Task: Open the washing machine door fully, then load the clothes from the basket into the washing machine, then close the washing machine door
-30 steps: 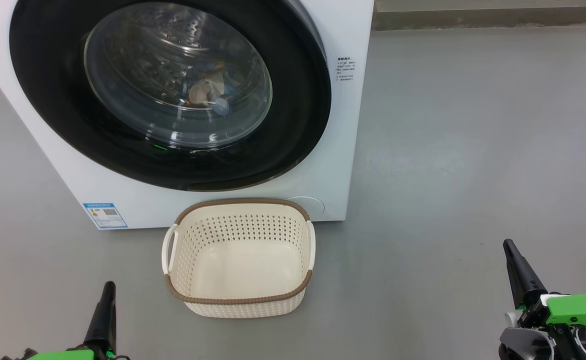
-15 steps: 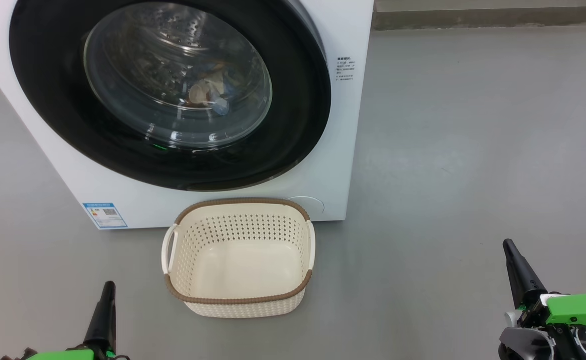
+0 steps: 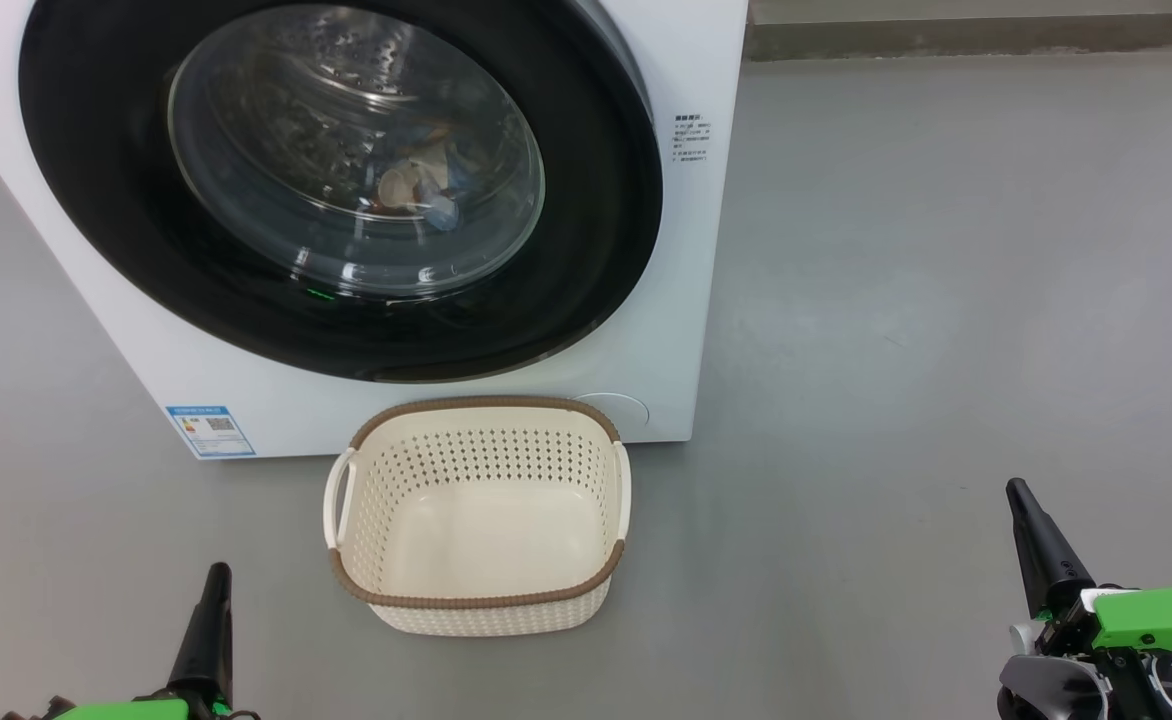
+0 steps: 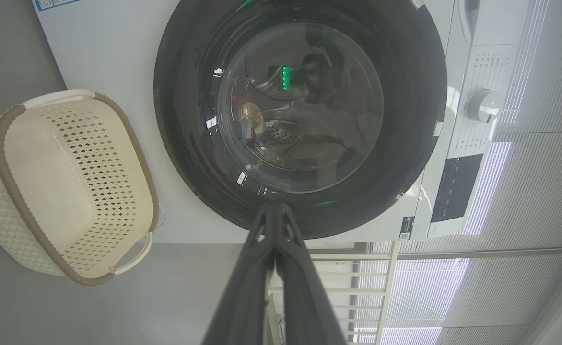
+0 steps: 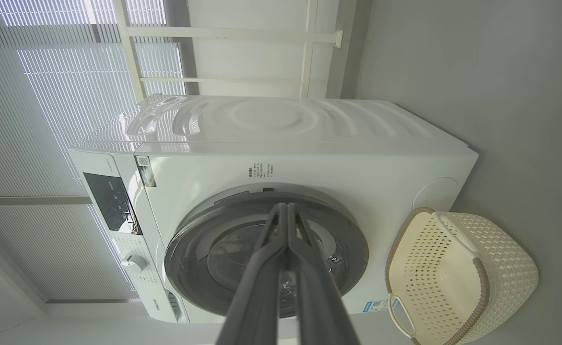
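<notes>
Cream plastic shows bare across the bottom of the basket (image 3: 476,600): nothing lies in it, and it stands on the floor (image 3: 946,300) just before the washer (image 3: 686,300). Clothes (image 3: 416,185) lie inside the drum, seen through the glass of the door (image 3: 106,200), which sits flush against the front. So I judge the loading done and the door closed; as far as I can tell, nothing is left.

My left fingers (image 3: 208,630) and right fingers (image 3: 1041,545) are pressed together, holding nothing, low and well apart from basket and door.

Head view gives the clothes most plainly, a pale and blue heap. Left wrist view adds the dial (image 4: 485,105) and dark panel (image 4: 456,191) beside the door. Right wrist view adds the washer's top and the blinds (image 5: 46,96) behind it.
</notes>
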### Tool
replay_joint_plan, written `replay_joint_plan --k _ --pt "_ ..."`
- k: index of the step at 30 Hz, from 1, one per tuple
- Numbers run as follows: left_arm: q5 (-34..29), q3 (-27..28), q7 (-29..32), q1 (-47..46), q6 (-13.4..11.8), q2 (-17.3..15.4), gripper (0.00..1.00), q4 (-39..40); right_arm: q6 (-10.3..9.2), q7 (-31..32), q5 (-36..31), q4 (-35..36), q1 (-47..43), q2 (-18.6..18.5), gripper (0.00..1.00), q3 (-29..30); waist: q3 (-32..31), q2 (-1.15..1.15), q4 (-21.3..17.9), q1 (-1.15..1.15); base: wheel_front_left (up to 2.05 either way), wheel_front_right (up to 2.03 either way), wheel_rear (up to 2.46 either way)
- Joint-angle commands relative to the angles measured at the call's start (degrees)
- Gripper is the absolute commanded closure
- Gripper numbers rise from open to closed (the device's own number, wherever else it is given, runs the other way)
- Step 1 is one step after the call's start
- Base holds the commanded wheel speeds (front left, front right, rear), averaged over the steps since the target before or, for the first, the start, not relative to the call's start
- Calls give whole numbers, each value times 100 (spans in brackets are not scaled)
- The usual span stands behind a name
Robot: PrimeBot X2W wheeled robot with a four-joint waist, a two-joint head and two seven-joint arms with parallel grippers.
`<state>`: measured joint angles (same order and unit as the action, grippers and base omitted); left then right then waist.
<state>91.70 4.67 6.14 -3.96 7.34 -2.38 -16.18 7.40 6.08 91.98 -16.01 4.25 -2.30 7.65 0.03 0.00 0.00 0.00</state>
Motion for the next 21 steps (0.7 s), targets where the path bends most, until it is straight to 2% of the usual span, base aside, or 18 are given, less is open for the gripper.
replay_joint_plan --k 1,21 --pt "38 195 42 -264 14 -50 100 177 9 47 9 165 234 -58 100 -103 0 0 0 0 0 0 0" --pt "39 195 41 -264 14 -50 100 178 9 47 9 165 234 -58 100 -102 0 0 0 0 0 0 0"
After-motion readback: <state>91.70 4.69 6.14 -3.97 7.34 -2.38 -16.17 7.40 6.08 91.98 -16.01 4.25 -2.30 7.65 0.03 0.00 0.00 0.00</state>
